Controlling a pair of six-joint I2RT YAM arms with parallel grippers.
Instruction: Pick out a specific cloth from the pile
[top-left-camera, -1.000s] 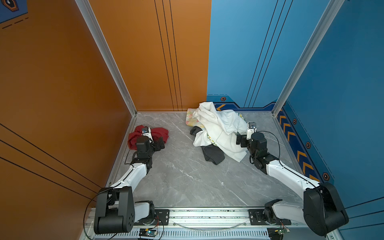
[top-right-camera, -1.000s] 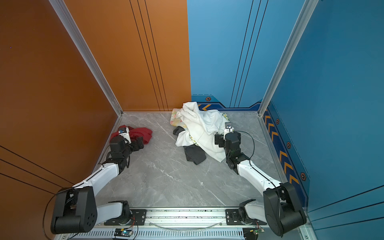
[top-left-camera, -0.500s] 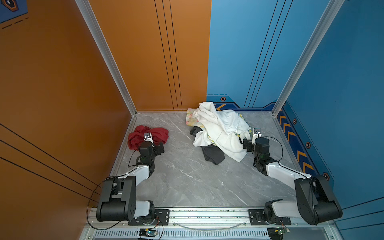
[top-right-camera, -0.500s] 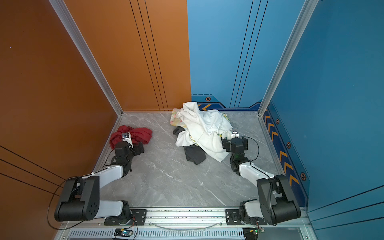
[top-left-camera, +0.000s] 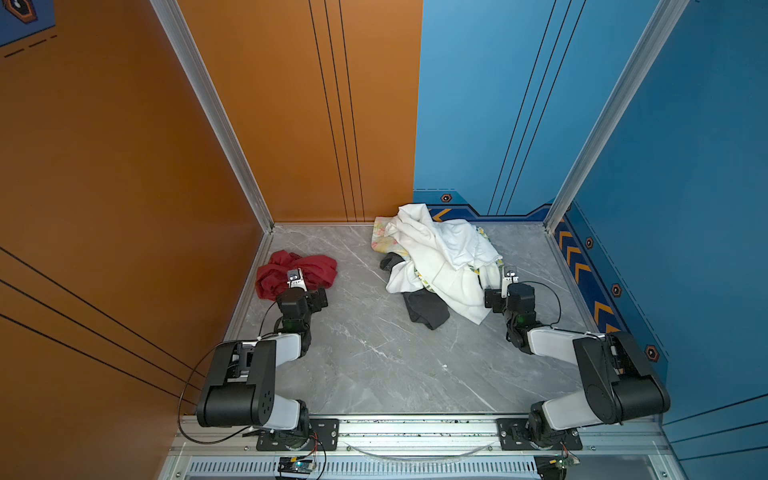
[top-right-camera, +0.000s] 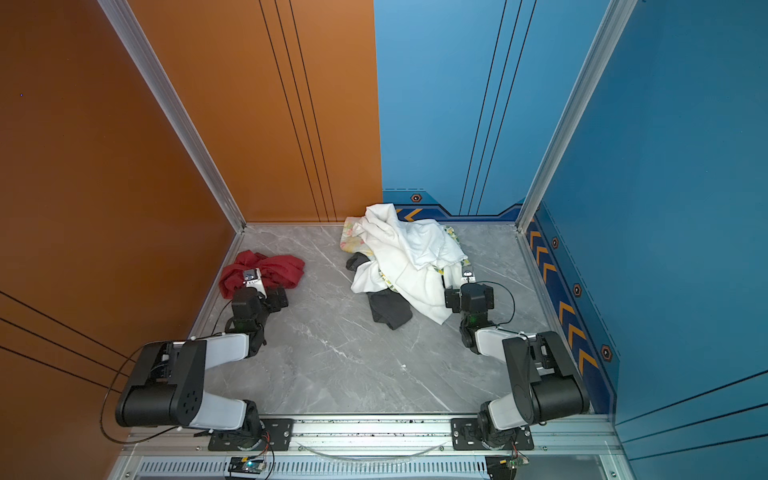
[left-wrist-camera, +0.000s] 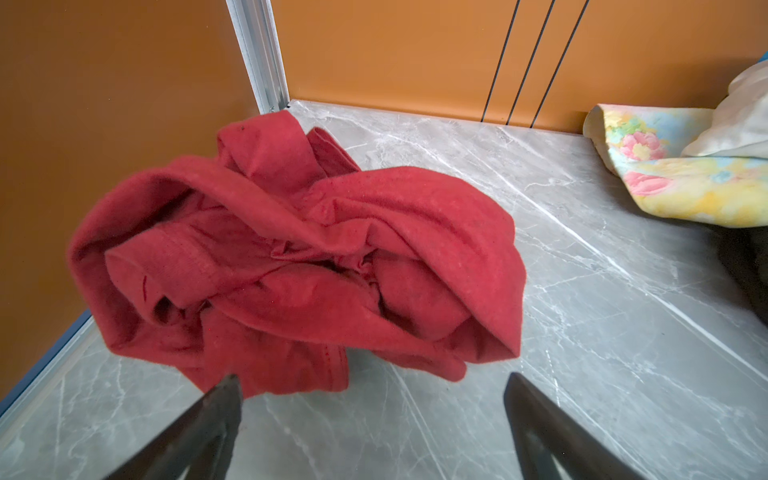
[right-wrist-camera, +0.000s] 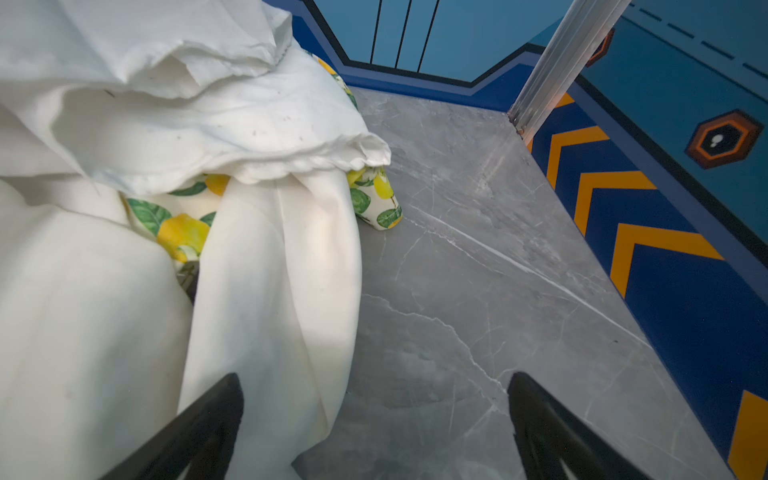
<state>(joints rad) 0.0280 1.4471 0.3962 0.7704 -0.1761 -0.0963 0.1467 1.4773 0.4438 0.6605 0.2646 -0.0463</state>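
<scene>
Dark red and crumpled, the cloth (top-left-camera: 307, 266) lies on the grey marbled table (top-left-camera: 374, 357), well apart from the pile (top-left-camera: 436, 249) and to its left in both top views. The left tool (left-wrist-camera: 372, 382), also well left of the pile, faces the cloth with its jaws spread wide and grips nothing. The right tool (right-wrist-camera: 374, 380) sits at the pile's right edge, equally wide and empty, with one finger beside the white cloth (right-wrist-camera: 124, 124).

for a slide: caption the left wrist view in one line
Open left gripper facing the crumpled dark red cloth, lying apart from the pile.
</scene>
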